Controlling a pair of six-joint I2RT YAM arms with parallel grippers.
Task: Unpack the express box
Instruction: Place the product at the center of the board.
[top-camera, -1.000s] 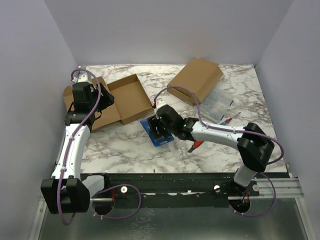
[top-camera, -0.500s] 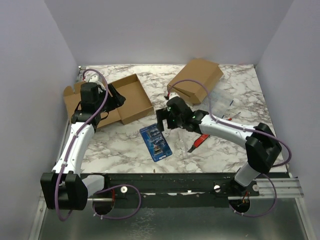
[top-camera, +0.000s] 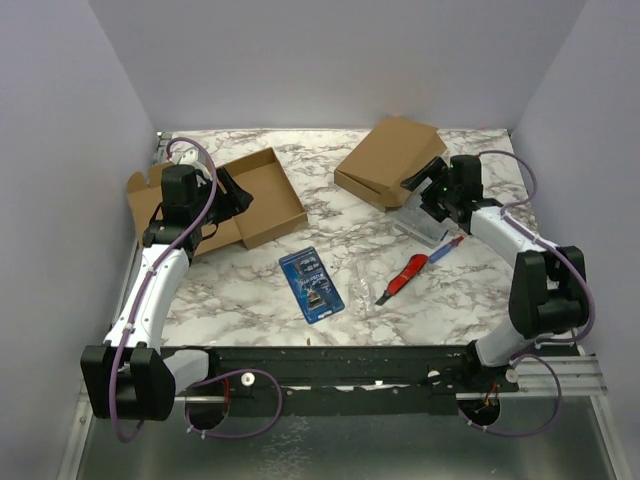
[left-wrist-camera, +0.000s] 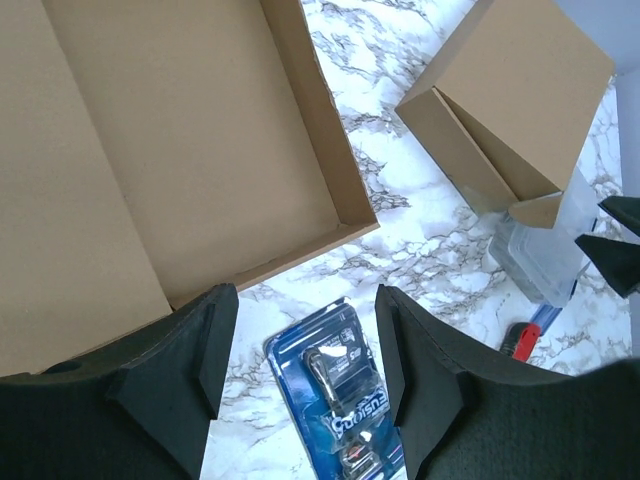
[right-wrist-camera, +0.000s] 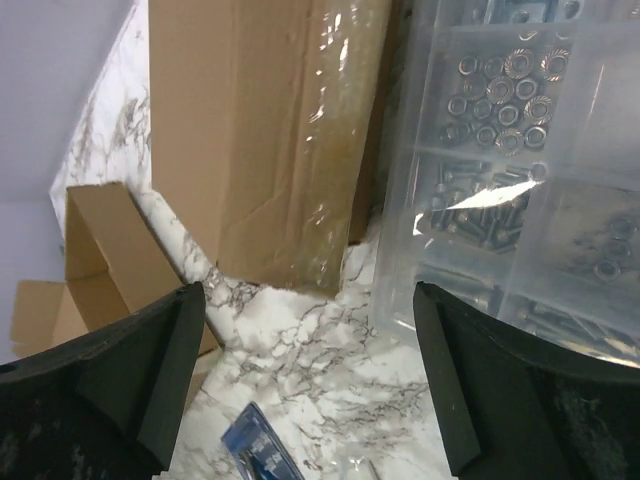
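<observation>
The open express box (top-camera: 250, 200) lies flat at the back left, its brown tray (left-wrist-camera: 200, 150) bare inside. My left gripper (top-camera: 228, 195) hovers over the tray's near edge, open (left-wrist-camera: 305, 330) with nothing between its fingers. A blue blister pack (top-camera: 311, 284) lies on the marble in front of the box, and it shows below the left jaws (left-wrist-camera: 345, 400). My right gripper (top-camera: 420, 183) is at the back right, open (right-wrist-camera: 310, 330) and holding nothing, beside a clear parts case (right-wrist-camera: 510, 170) full of screws and nuts.
A second cardboard box (top-camera: 392, 160) rests tilted at the back centre, against the clear case (top-camera: 432, 218). A red utility knife (top-camera: 403, 279) and a pen (top-camera: 447, 247) lie right of the blue pack. Side walls stand close on both sides.
My right gripper let go of the blue pack at the table's middle and swung to the back right over the clear case. The left arm shifted slightly a second ago, then held still.
</observation>
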